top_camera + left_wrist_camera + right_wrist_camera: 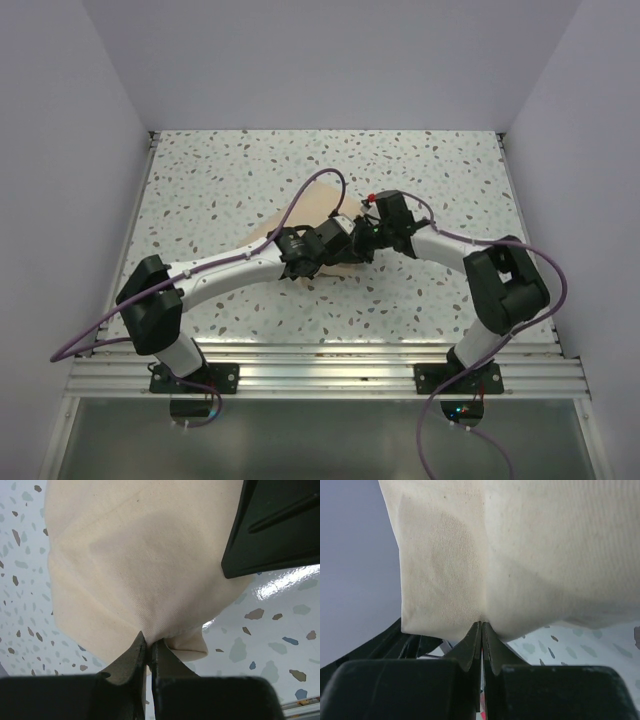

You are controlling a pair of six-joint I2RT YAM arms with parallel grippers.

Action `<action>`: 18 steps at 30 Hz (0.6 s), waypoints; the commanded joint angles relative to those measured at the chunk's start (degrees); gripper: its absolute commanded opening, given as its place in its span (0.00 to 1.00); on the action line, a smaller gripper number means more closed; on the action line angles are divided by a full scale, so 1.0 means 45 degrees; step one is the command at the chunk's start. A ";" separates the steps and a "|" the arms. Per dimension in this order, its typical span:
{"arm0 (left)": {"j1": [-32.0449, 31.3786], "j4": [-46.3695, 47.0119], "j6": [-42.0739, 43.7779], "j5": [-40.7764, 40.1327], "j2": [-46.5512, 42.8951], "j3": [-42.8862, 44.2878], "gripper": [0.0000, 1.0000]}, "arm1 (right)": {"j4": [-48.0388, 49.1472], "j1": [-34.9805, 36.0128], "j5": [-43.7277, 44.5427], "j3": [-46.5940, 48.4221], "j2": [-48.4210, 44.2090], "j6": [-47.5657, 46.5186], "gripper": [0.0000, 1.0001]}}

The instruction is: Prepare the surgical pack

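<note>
The surgical pack is a tan cloth bundle (312,215) lying at the middle of the speckled table, mostly covered by both arms. My left gripper (345,243) reaches in from the left and is shut on a fold of the tan wrap (140,570) at the bundle's edge, as the left wrist view (149,644) shows. My right gripper (366,233) reaches in from the right and is shut on the wrap (520,555) too, its tips (482,626) pinching the cloth. The two grippers are very close together. The steel tray and instruments are hidden.
The speckled tabletop (220,180) is enclosed by white walls at the left, back and right. An aluminium rail (320,372) carrying the arm bases runs along the near edge. Purple cables loop over the arms. The right gripper's body (275,525) fills the left wrist view's upper right.
</note>
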 commanded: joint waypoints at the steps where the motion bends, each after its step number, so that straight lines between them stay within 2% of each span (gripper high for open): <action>1: 0.0009 0.0635 -0.0260 -0.0531 -0.0767 0.0653 0.00 | -0.1491 0.0020 0.0328 -0.0054 -0.0952 -0.0924 0.00; 5: 0.0009 0.0616 -0.0319 -0.0336 -0.0768 0.0517 0.00 | -0.3371 -0.0448 0.0621 0.0377 -0.1284 -0.2680 0.03; 7: 0.0009 0.0654 -0.0280 -0.0064 -0.0826 0.0322 0.00 | -0.3821 -0.1089 0.0427 0.0358 -0.1557 -0.2976 0.12; 9: 0.0009 0.0713 -0.0260 0.0133 -0.0846 0.0185 0.00 | -0.4135 -0.1638 0.0368 0.0377 -0.1772 -0.3405 0.28; 11: 0.0009 0.0771 -0.0299 0.0464 -0.0865 -0.0010 0.00 | -0.4428 -0.2458 0.0367 0.0494 -0.1968 -0.3913 0.35; 12: 0.0009 0.0927 -0.0338 0.0620 -0.0865 -0.0088 0.02 | -0.4719 -0.2712 0.0406 0.0591 -0.1968 -0.4089 0.42; 15: 0.0010 0.1142 -0.0455 0.1246 -0.0826 -0.0304 0.05 | -0.4782 -0.3417 0.0465 0.1216 -0.1618 -0.4637 0.53; 18: 0.0009 0.1240 -0.0553 0.1520 -0.0709 -0.0421 0.06 | -0.3751 -0.3652 0.0115 0.1607 -0.0974 -0.4385 0.59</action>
